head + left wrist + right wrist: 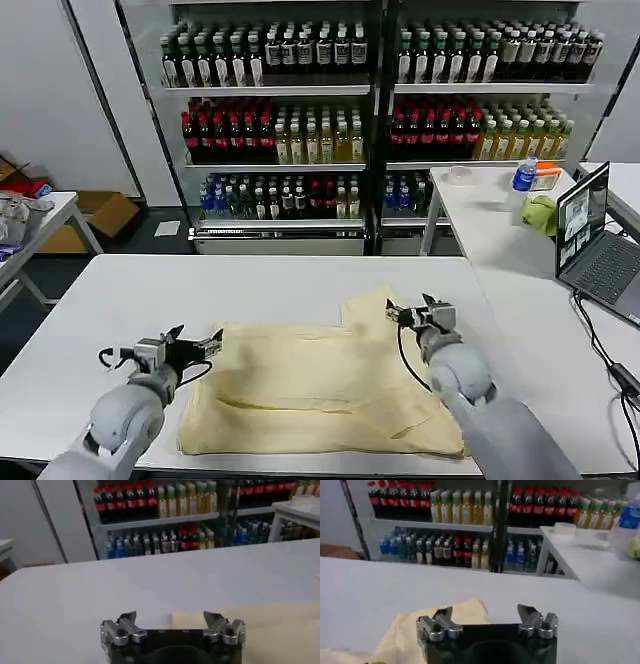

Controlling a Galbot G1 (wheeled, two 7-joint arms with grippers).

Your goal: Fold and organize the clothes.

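The clothes are one pale cream-yellow T-shirt (320, 385) lying partly folded on the white table (150, 290), one corner sticking out toward the far side. My left gripper (196, 344) hovers open at the shirt's left edge; in the left wrist view the left gripper (170, 618) holds nothing and the shirt (265, 625) lies just beyond one fingertip. At the shirt's far right corner my right gripper (412, 310) stands open. The right wrist view has the right gripper (484, 612) empty above the shirt's corner (410, 630).
An open laptop (595, 235) with its cable sits on a separate white table to the right. Behind it, the same table carries a small green cloth (540, 213) and a blue bottle (523, 175). Shelves of drink bottles (300, 130) line the back wall.
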